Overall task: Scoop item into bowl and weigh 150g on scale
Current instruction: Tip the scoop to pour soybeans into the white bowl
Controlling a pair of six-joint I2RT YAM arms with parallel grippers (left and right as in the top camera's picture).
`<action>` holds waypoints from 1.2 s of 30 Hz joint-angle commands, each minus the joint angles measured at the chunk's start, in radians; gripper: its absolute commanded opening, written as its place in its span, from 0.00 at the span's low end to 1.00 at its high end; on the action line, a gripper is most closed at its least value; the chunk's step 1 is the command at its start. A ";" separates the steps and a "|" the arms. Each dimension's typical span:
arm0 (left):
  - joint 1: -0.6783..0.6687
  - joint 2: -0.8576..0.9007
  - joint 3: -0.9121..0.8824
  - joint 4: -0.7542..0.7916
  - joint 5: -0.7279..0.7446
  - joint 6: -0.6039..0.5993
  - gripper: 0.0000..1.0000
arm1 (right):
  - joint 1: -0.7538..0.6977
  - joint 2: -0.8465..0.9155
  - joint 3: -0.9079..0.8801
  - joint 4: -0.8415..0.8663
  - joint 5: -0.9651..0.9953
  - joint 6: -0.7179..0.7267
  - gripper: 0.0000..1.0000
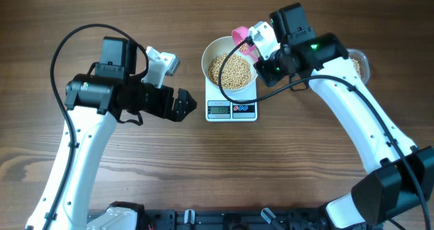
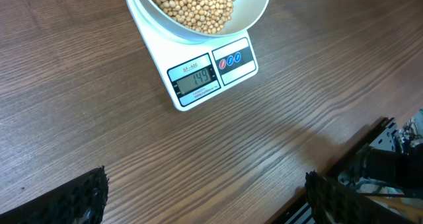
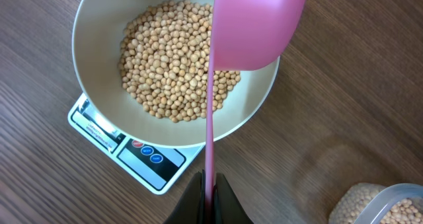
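Note:
The white bowl (image 1: 211,53) stands on the white scale (image 1: 231,110), holding a heap of tan beans (image 1: 229,69). In the left wrist view the scale's (image 2: 198,92) display reads 149. My right gripper (image 3: 209,196) is shut on the thin handle of a pink scoop (image 3: 258,26), whose cup hangs over the bowl's (image 3: 99,39) right rim above the beans (image 3: 172,59). Overhead, the scoop (image 1: 240,34) is at the bowl's far right edge. My left gripper (image 1: 186,106) hovers left of the scale, open and empty (image 2: 208,201).
A clear plastic tub (image 1: 359,64) with more beans sits right of the scale behind the right arm, and shows at the lower right (image 3: 380,207) of the right wrist view. The table's front edge, with a dark rail, lies well away from the left gripper.

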 commanded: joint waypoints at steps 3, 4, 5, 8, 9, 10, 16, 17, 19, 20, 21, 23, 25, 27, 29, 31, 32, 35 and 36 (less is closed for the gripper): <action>-0.005 -0.017 0.005 0.000 0.019 0.020 1.00 | 0.007 0.009 0.009 0.000 0.023 -0.019 0.04; -0.005 -0.017 0.005 0.000 0.019 0.020 1.00 | 0.007 0.009 0.009 0.000 0.039 -0.018 0.04; -0.005 -0.017 0.005 0.000 0.019 0.020 1.00 | 0.007 0.009 0.009 0.000 0.049 -0.019 0.04; -0.005 -0.017 0.005 0.000 0.019 0.020 1.00 | 0.007 0.009 0.009 0.002 0.051 -0.018 0.04; -0.005 -0.017 0.005 0.000 0.019 0.020 1.00 | 0.007 0.009 0.009 0.002 0.051 -0.018 0.04; -0.005 -0.017 0.005 0.000 0.019 0.020 1.00 | 0.007 0.009 0.009 0.001 0.040 -0.019 0.04; -0.005 -0.017 0.005 0.000 0.019 0.020 1.00 | 0.007 0.009 0.009 -0.001 -0.062 -0.016 0.04; -0.005 -0.017 0.005 0.000 0.019 0.020 1.00 | 0.007 0.009 0.009 0.000 -0.062 -0.016 0.04; -0.005 -0.017 0.005 0.000 0.019 0.020 1.00 | 0.006 0.009 0.009 0.000 -0.062 -0.015 0.04; -0.005 -0.017 0.005 0.000 0.019 0.020 1.00 | 0.006 0.009 0.009 0.000 -0.062 -0.015 0.04; -0.005 -0.017 0.005 0.000 0.019 0.020 1.00 | 0.006 0.009 0.009 0.000 -0.062 -0.014 0.04; -0.005 -0.017 0.005 0.000 0.019 0.020 1.00 | 0.006 0.009 0.009 0.001 -0.063 -0.004 0.04; -0.005 -0.017 0.005 0.000 0.019 0.020 1.00 | 0.006 0.009 0.009 0.003 -0.063 0.013 0.04; -0.005 -0.017 0.005 0.000 0.019 0.020 1.00 | 0.006 0.009 0.009 0.003 -0.063 0.015 0.04; -0.005 -0.017 0.005 0.000 0.019 0.020 1.00 | 0.006 0.009 0.009 0.005 -0.063 0.015 0.04; -0.005 -0.017 0.005 0.000 0.019 0.020 1.00 | 0.006 0.009 0.009 0.006 -0.063 0.016 0.04; -0.005 -0.017 0.005 0.000 0.019 0.020 1.00 | 0.006 0.009 0.009 0.006 -0.063 0.019 0.04; -0.005 -0.017 0.005 0.000 0.019 0.020 1.00 | 0.006 0.009 0.009 0.010 -0.063 0.042 0.04; -0.005 -0.017 0.005 0.000 0.019 0.020 1.00 | 0.006 0.009 0.009 0.012 -0.063 0.053 0.04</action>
